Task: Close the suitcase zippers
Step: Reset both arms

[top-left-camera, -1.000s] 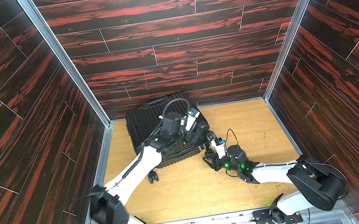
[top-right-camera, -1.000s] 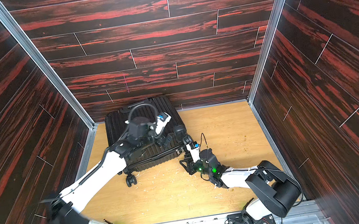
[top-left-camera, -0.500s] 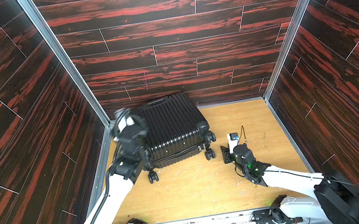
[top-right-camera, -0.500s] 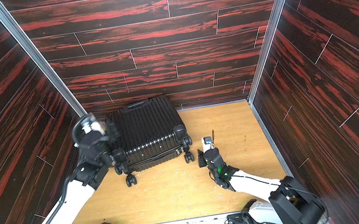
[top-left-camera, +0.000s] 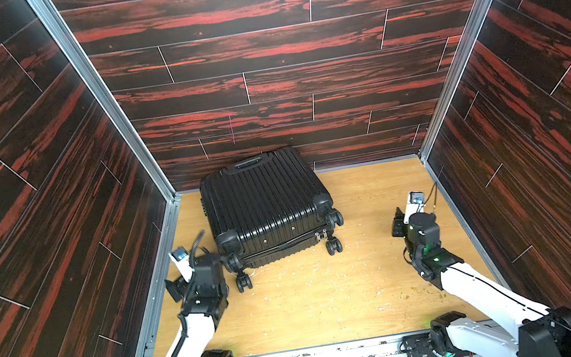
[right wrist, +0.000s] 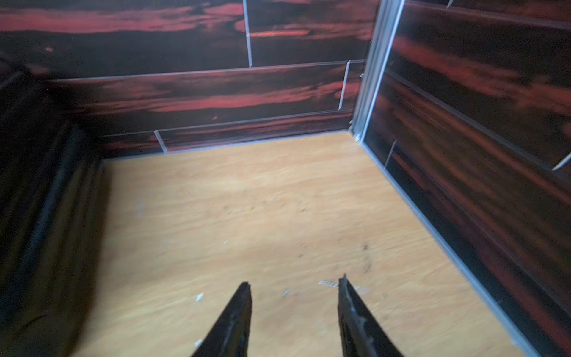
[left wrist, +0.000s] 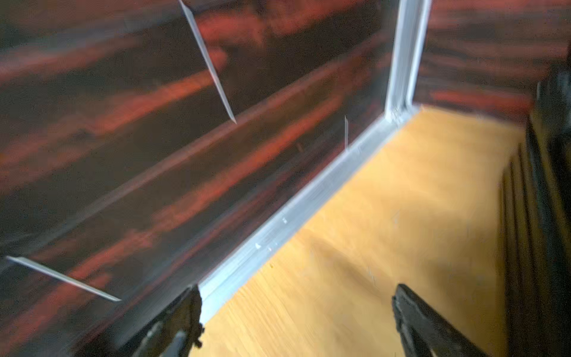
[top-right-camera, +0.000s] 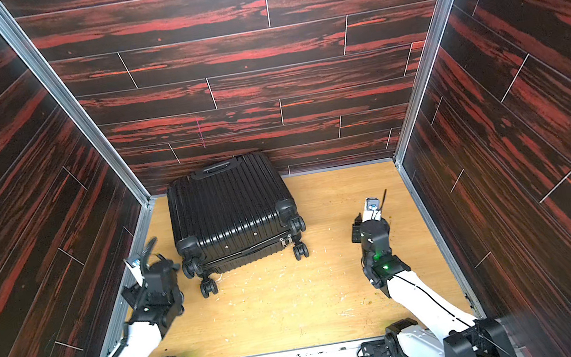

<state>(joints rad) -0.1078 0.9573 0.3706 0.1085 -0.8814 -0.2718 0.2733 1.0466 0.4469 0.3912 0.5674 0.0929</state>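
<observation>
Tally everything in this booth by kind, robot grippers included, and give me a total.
suitcase: 1
grippers: 2 (left gripper, right gripper, both open and empty)
Total: 3

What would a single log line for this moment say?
suitcase: lying flat, shells together | zipper pulls: side by side near a wheel | left fingers: open, empty | right fingers: open, empty
</observation>
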